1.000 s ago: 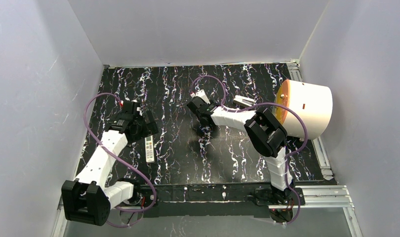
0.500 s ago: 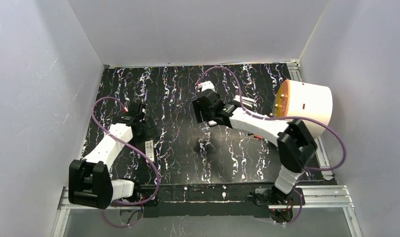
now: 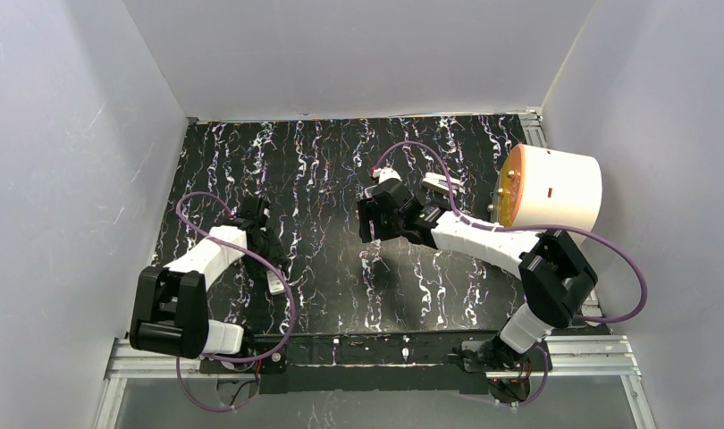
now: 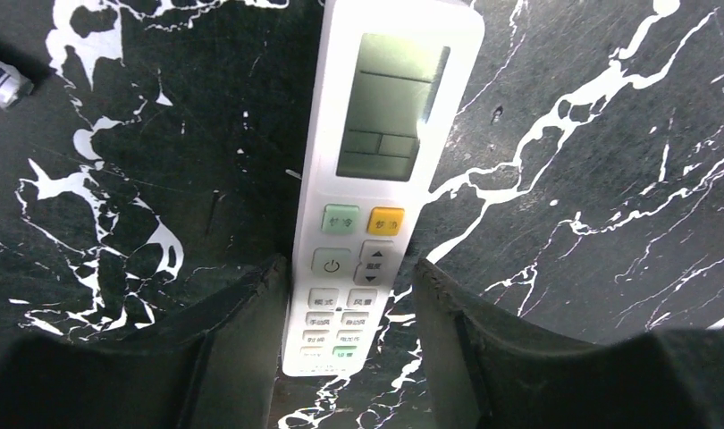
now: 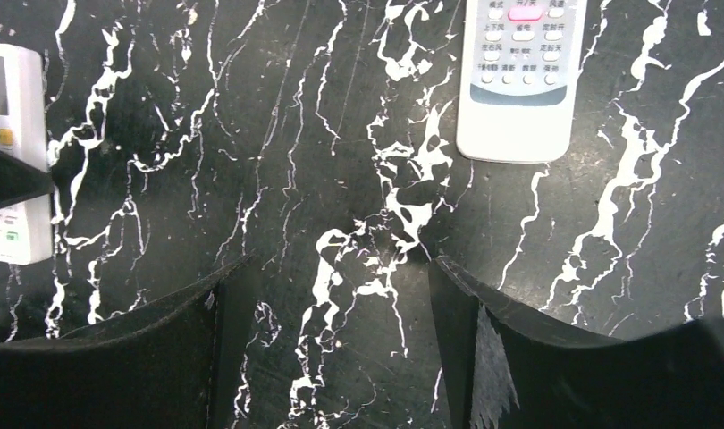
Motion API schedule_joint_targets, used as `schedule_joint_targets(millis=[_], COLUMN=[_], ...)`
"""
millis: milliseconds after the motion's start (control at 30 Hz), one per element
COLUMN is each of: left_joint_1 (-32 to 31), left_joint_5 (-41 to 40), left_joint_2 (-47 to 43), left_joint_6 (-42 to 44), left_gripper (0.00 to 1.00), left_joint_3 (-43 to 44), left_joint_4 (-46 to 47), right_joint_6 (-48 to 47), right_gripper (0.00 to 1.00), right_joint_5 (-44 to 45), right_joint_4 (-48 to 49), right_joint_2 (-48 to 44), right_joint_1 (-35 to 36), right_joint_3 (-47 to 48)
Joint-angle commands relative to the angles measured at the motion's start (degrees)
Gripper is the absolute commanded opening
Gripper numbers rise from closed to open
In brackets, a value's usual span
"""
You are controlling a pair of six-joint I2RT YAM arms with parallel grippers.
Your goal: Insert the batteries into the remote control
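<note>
A robotics lab test cell: plain white walls [image 3: 72, 161] box in a black marbled bench [image 3: 340, 299] at 9, 12 and 3 o'clock. Aluminium rails [image 3: 577, 347] run along 6 o'clock, where two white arms [image 3: 206, 255] (purple cables [image 3: 643, 288] looping off each) are bolted.

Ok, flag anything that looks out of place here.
Both remotes lie buttons up, so no battery door shows: one remote between the left fingers, a second remote beyond the right fingers. A small cylinder, probably a battery, lies loose by itself.
</note>
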Motion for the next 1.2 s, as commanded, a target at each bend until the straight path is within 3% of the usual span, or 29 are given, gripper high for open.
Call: schedule_joint_targets(millis=[0, 100, 167, 400, 567, 800, 1033, 1167], left_joint_1=[0.12, -0.12, -0.43, -0.98, -1.03, -0.98, -1.03, -1.03], left_joint_5=[0.64, 0.12, -0.53, 1.21, 17.93, 45.84, 60.7, 66.25], left_joint_2=[0.73, 3.02, 4.22, 2.98, 0.8, -2.57, -5.4, -7.52], left_joint_6=[0.05, -0.17, -0.2, 2.58, 8.4, 10.95, 1.61, -8.1], left_gripper=[0.5, 0.48, 0.41, 0.1, 0.02, 0.01, 0.01, 0.02], left_joint_3=[-0.22, 0.28, 0.84, 3.22, 8.89, 20.64, 25.67, 23.79], left_joint_4=[0.83, 0.53, 0.24, 0.46, 1.99, 6.91, 18.87, 32.32], right_joint_6=[1.78, 1.89, 1.89, 2.06, 4.87, 21.07, 35.51, 40.24], right_gripper=[0.76, 0.77, 0.76, 0.77, 0.8, 0.93, 0.96, 0.96], right_joint_5=[-2.28, -2.64, -2.94, -6.71, -18.39, -31.65, -35.28, -38.25], right_joint_4=[3.38, 3.48, 3.45, 7.71, 24.51, 53.44, 74.8, 81.09], right_joint_2=[-3.79, -3.94, -4.03, -5.99, -7.88, -9.88, -9.38, -7.99], right_joint_1=[0.12, 0.05, 0.08, 0.02, -1.35, -3.0, -3.17, -3.21], right_joint_3=[-0.1, -0.07, 0.05, -2.91, -9.93, -17.2, -18.98, -17.07])
